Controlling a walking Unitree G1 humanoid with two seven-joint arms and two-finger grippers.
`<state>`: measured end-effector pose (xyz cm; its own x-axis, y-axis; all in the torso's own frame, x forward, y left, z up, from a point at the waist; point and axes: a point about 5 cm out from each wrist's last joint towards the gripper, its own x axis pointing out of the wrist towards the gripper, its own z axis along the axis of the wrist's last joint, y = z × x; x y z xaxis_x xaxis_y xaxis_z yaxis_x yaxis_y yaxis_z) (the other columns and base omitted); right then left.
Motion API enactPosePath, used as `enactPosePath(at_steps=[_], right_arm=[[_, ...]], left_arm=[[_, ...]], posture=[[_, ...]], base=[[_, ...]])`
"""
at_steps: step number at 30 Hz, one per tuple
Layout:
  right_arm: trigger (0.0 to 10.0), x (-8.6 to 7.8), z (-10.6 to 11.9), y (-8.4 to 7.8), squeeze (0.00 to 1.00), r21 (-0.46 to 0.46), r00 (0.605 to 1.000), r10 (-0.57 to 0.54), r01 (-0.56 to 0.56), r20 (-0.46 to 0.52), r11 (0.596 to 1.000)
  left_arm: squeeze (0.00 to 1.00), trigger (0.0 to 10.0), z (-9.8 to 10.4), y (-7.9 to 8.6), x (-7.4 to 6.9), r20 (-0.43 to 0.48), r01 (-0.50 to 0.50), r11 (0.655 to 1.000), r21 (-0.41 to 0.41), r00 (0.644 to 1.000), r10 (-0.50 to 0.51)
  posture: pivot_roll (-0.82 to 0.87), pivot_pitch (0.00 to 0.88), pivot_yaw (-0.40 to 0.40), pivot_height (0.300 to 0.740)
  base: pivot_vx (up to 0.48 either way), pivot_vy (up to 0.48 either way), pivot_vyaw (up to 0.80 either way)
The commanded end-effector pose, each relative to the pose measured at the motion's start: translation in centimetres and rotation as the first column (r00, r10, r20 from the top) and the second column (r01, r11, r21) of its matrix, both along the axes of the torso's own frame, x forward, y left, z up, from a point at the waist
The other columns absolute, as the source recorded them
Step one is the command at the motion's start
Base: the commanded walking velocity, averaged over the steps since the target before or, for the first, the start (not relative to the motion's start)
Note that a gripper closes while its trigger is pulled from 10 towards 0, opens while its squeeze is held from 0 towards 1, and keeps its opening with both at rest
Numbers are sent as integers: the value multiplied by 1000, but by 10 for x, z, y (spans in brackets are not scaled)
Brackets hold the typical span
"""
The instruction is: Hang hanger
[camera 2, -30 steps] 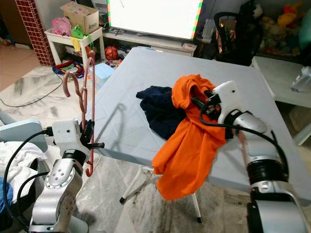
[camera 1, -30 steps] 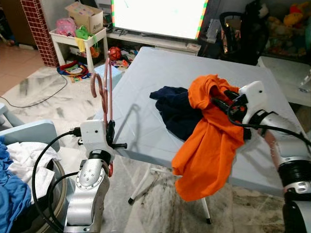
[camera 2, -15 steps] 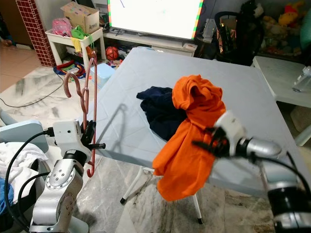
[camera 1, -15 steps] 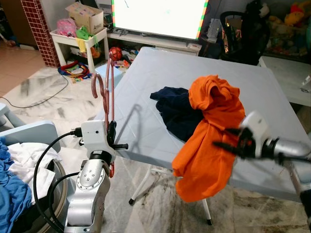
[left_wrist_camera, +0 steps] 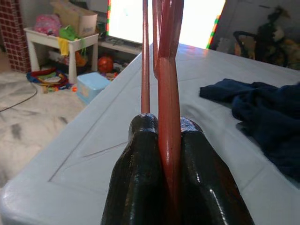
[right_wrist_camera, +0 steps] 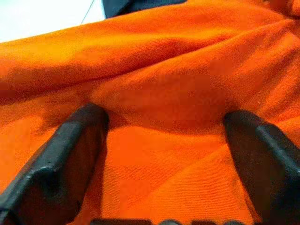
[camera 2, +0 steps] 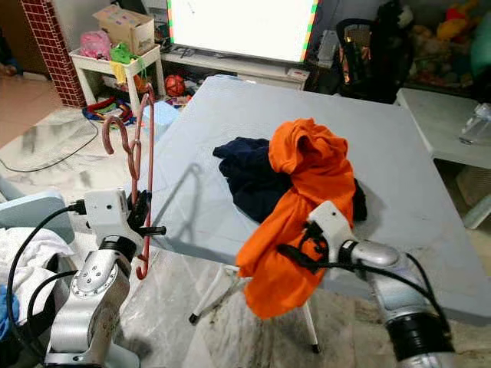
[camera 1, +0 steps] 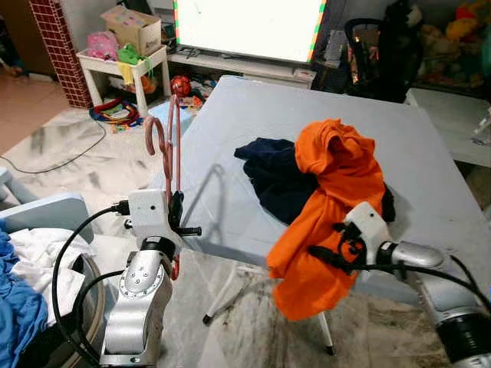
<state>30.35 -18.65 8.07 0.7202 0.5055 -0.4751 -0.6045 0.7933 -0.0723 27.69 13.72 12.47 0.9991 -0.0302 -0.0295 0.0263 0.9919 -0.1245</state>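
**Hanger held upright at the table's left edge, orange shirt under the right gripper**

The reddish-pink hanger [camera 1: 170, 146] stands almost vertical beside the left edge of the pale blue table [camera 1: 230, 153], its hook curling near the top and its lower end showing below the wrist housing. The left gripper [left_wrist_camera: 169, 154] is clamped on it: in the left wrist view the two black fingers [left_wrist_camera: 140, 178] press flat against the hanger's thick bar from both sides, with a thinner bar rising just beside it.

Out on the table, an orange shirt [camera 1: 330, 207] is heaped near the front edge and spills over that edge, hanging down toward the floor. A dark navy garment [camera 1: 272, 172] lies bunched on the surface, touching the orange shirt on its left side and partly under it.

The right gripper [right_wrist_camera: 164, 154] is at the part of the orange shirt lying on the table, just inside the front edge. Its fingers [right_wrist_camera: 61, 164] are spread wide apart, with the fabric lying across the gap between them; the tips press into the cloth.

Beyond the far edge of the table a bright screen [camera 1: 245, 27] glows, and a small white shelf [camera 1: 123, 65] with a cardboard box and toys stands off the far left corner. A pile of laundry [camera 1: 31, 268] sits by the robot's left side on the marble floor [camera 1: 77, 149].
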Motion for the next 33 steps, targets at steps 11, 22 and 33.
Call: enactPosePath(at_steps=[11,22,33], right_arm=[[0,17,-17,27,0,27,957,-288,289,-8,957],[0,67,22,105,0,229,915,-403,398,-26,888],[0,110,134,116,0,620,788,-611,446,70,646]], left_arm=[[0,10000,5,-4,4,16,10,1000,-1,1000,-10],[0,10000,6,-7,1,18,2,1000,-10,1000,-2],[0,10000,5,-8,-5,13,-4,1000,-14,1000,5]], posture=[[133,0,-63,740],[163,0,-81,740],[192,0,-100,740]], base=[[0,0,0],[0,0,0],[0,0,0]])
